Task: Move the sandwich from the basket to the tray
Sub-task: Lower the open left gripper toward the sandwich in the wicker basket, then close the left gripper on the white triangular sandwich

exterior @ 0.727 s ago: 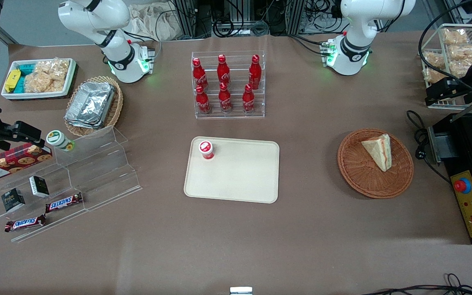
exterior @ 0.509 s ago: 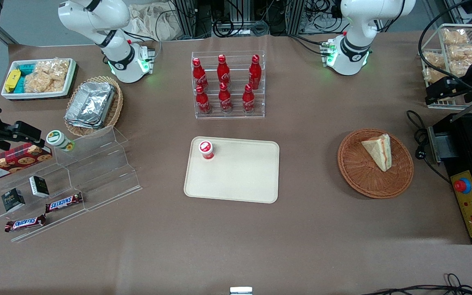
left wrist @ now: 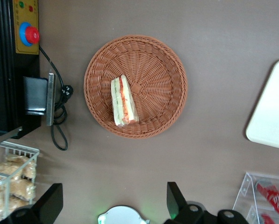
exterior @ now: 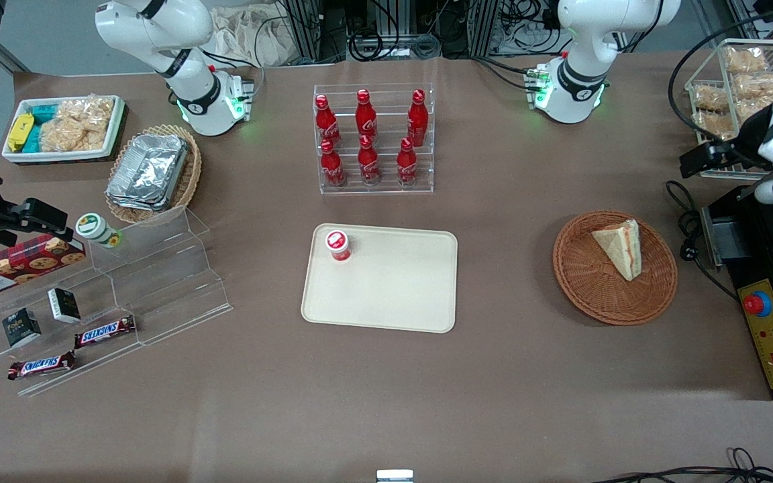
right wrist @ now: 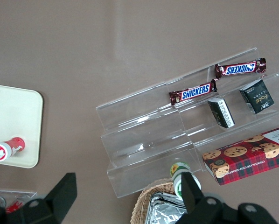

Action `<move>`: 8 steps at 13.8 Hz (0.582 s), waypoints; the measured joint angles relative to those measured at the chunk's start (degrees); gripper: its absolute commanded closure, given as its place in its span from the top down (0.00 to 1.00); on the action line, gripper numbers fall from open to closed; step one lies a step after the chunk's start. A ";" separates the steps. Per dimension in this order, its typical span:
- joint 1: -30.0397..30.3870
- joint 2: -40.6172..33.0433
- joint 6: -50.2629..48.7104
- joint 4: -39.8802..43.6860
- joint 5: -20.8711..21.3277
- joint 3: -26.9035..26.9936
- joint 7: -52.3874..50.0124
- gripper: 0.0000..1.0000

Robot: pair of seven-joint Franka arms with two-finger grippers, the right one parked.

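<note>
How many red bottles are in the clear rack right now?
6: three on the upper step, three on the lower step. None looks hidden. The hand hangs open above the table beside the basket.

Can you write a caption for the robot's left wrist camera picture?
Open gripper hovering high above the sandwich, which lies in the round wicker basket.

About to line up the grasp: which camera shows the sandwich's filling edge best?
The left wrist view: the open gripper hangs above the basket, and the sandwich turns its red and green cut edge to it. The front view shows the sandwich mostly as pale bread. The right wrist view misses it.
</note>
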 measured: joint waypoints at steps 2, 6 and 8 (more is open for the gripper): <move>1.21 0.84 6.54 -5.45 0.07 0.12 -2.77 1.00; 6.06 2.04 19.41 -17.20 -2.19 0.33 -4.29 1.00; 6.93 3.25 24.18 -21.30 -3.03 0.33 -6.77 1.00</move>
